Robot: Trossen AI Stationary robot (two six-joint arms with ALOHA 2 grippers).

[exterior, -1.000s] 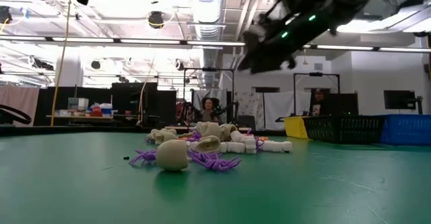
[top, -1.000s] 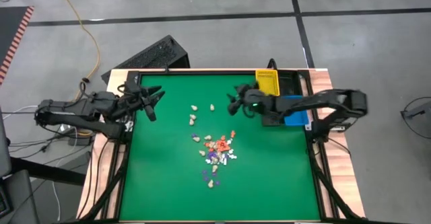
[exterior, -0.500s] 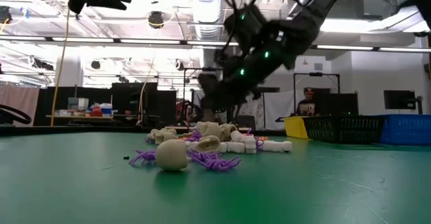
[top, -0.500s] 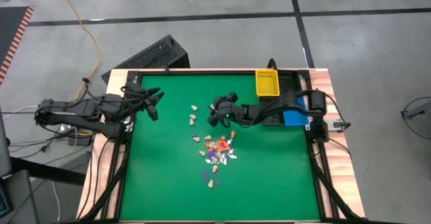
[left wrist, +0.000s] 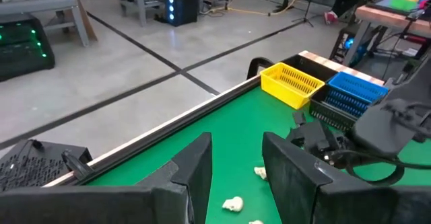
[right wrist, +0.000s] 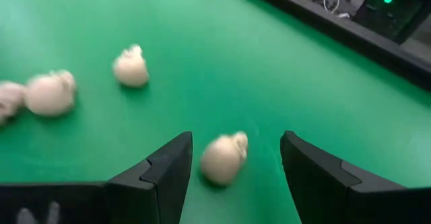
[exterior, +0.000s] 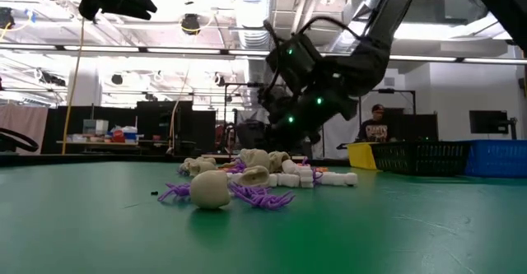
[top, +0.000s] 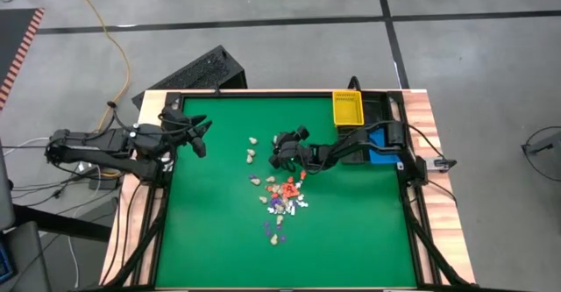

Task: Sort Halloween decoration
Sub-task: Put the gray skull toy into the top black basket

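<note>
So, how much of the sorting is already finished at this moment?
Little looks done: the trinkets mostly lie piled on the green table, and nothing shows inside the yellow bin. In hand: the right gripper, open, is lined up on a cream trinket. The left gripper waits empty near the table's left edge. Nearly all sorting remains.

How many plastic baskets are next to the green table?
4, in a two-by-two block at the table's back right corner: a yellow rectangular plastic bin, a blue one, and two black ones. From above, the right arm partly hides the blue bin and a black one.
</note>
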